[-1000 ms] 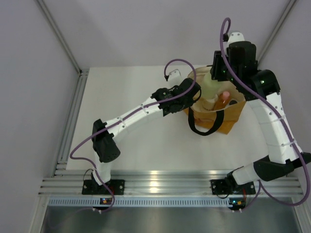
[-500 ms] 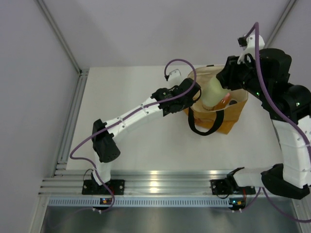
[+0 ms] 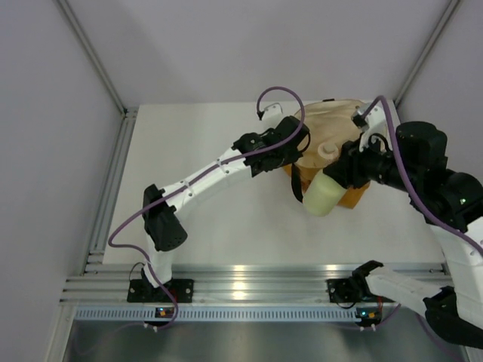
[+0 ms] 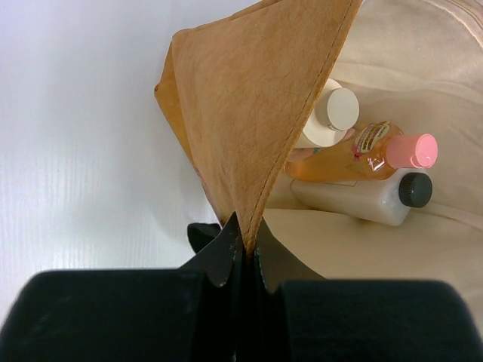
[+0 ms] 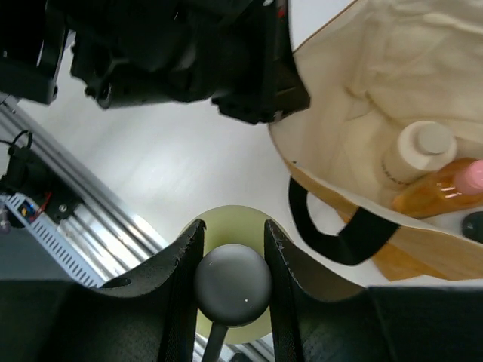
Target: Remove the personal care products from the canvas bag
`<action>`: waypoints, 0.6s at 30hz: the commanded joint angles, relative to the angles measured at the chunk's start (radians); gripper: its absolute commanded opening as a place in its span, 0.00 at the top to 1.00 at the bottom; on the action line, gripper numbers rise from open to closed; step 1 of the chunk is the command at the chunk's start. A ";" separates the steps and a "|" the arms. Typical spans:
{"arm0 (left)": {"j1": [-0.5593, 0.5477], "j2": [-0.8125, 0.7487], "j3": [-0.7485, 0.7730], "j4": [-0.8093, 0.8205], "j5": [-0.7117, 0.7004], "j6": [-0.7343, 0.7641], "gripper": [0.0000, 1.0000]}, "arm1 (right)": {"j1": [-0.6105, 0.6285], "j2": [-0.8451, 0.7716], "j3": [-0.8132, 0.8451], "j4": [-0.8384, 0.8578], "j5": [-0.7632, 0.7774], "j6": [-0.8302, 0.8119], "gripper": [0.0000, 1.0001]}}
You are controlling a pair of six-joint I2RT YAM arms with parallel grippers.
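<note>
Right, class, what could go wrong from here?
1. The right gripper holds the yellow-green bottle only at its pump end; it could slip and drop.
2. The left gripper pinches just a thin fold of the canvas bag; losing it could collapse the mouth over the orange bottle.

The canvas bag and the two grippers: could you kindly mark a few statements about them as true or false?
1. The left gripper is shut on the rim of the canvas bag. True.
2. The right gripper is empty. False: it holds the yellow-green bottle.
3. The yellow-green bottle sits inside the bag. False: it is outside the bag.
4. The orange bottle lies inside the bag. True.
</note>
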 commanded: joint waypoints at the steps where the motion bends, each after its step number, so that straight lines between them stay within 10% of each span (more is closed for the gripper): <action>1: 0.013 0.018 0.066 0.030 0.017 0.053 1.00 | 0.031 -0.080 -0.080 0.260 -0.182 -0.003 1.00; 11: 0.011 0.047 0.097 0.030 0.059 0.099 1.00 | 0.173 -0.235 -0.457 0.556 -0.152 0.016 1.00; 18: 0.014 0.076 0.109 0.027 0.097 0.139 1.00 | 0.613 -0.157 -0.587 0.698 0.228 -0.098 1.00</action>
